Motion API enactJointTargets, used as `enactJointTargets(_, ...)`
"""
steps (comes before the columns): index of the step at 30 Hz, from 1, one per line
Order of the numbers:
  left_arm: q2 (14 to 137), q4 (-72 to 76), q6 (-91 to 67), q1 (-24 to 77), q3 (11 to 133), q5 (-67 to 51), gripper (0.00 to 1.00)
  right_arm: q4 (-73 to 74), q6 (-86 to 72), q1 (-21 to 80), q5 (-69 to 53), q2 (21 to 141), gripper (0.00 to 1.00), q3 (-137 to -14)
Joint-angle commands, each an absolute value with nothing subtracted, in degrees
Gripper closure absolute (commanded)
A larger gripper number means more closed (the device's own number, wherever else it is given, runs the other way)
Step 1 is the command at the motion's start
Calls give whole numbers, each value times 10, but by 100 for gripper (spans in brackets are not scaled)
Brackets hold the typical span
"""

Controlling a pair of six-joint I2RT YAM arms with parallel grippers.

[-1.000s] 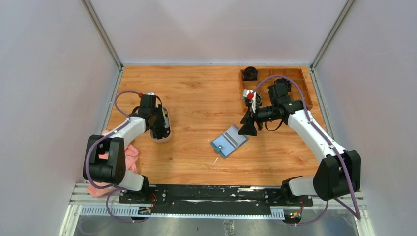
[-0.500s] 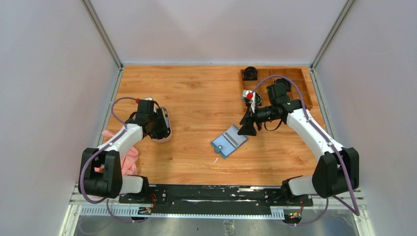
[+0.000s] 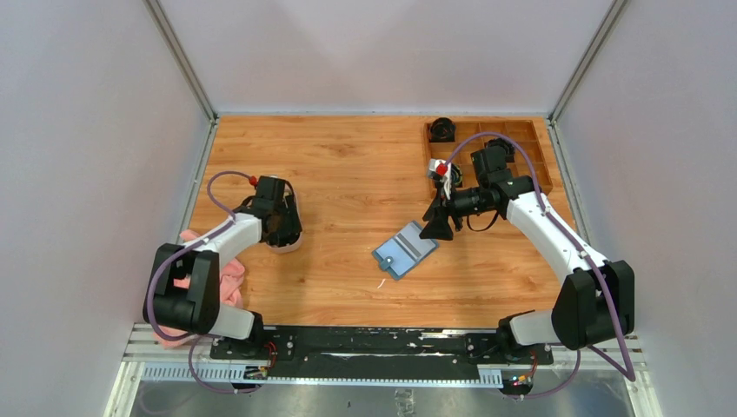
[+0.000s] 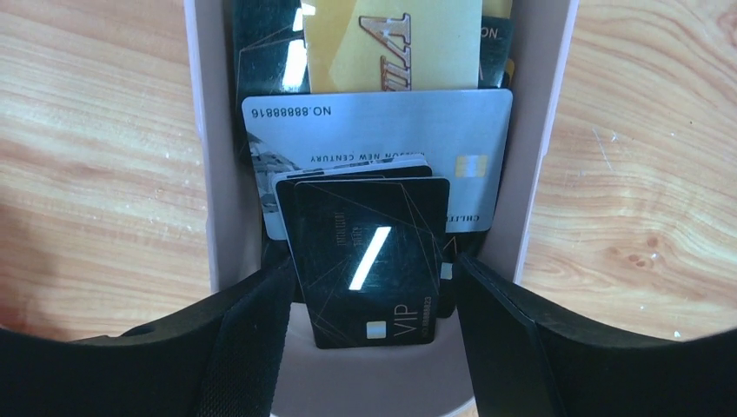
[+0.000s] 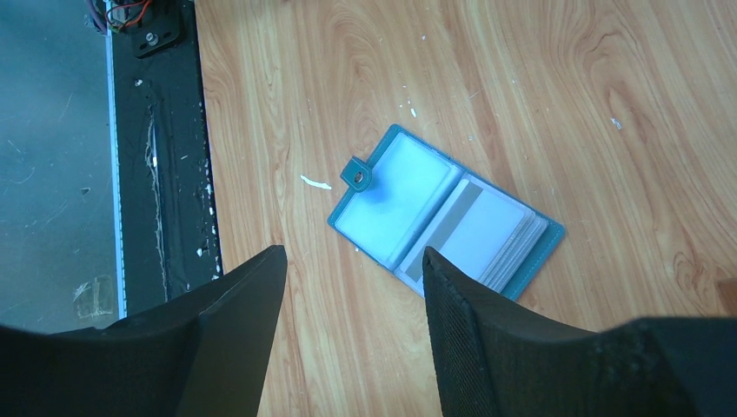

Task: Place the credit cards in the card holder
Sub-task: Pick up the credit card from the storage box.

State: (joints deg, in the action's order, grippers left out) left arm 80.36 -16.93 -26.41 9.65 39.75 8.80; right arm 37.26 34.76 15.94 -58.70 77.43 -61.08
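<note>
Several credit cards lie stacked in a small white oval dish (image 4: 209, 174): a black VIP card (image 4: 348, 226) on top, a silver one (image 4: 374, 130) beneath it and a gold one (image 4: 391, 43) farther back. My left gripper (image 4: 374, 269) reaches down into the dish, open, with a finger on each side of the black card. In the top view it (image 3: 282, 228) covers most of the dish (image 3: 284, 247). The teal card holder (image 3: 405, 250) lies open on the table, its clear pockets up (image 5: 443, 213). My right gripper (image 5: 354, 254) hovers open well above the table, holding nothing.
A brown wooden compartment tray (image 3: 521, 139) stands at the back right, with a round black object (image 3: 441, 130) in one corner cell. A pink cloth (image 3: 228, 276) lies by the left arm's base. A small white scrap (image 5: 315, 182) lies beside the holder.
My left gripper's jaws have spread wider over the dish, and its wrist has turned and shifted slightly. The right arm and the card holder have not moved.
</note>
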Motion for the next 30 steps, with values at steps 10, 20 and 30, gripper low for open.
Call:
enactJointTargets(10,893,-169,-274,110,397,138,38,375,354,151,-603,775,37,-605)
enactJointTargets(20,895,-175,-254,109,412,103,48,375,353,151,-605,776,37,-605)
enactJointTargets(30,795,-172,-240,98,415,82,48,374,354,156,-615,782,37,-603)
